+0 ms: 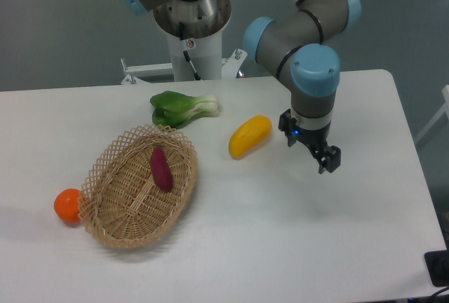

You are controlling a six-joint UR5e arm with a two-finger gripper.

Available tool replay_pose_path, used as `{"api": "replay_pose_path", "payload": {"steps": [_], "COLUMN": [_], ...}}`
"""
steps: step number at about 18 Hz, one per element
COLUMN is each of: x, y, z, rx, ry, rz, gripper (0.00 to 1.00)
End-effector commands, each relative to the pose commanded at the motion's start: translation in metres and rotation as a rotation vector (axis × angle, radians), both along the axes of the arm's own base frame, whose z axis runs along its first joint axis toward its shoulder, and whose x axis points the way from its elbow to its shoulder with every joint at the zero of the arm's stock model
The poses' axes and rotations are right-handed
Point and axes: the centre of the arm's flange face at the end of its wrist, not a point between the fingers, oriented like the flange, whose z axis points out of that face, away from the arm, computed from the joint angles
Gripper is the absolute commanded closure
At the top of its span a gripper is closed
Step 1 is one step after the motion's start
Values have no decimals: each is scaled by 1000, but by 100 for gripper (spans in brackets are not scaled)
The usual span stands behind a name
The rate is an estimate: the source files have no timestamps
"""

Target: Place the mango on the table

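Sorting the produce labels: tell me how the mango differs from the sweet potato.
The mango is yellow-orange; the sweet potato is purple. The mango is larger and plumper; the sweet potato is slimmer. The mango lies on the table; the sweet potato lies inside the basket. Both are elongated.

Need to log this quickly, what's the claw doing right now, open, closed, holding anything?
Claw: empty, holding nothing; open or closed cannot be told from this angle. The mango lies on the table, apart from it.
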Motion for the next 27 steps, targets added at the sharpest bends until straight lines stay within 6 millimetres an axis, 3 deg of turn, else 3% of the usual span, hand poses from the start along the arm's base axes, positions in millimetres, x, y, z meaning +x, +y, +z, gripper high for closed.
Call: {"api": "replay_pose_path", "payload": {"steps": [7, 16, 27], "x": [-22, -46, -47], "y": [14, 28, 33], "z": [16, 19, 18], "rx": [-15, -1, 30], "ry": [-39, -32, -63], "rz": [1, 43, 73], "gripper": [0, 0, 0]}}
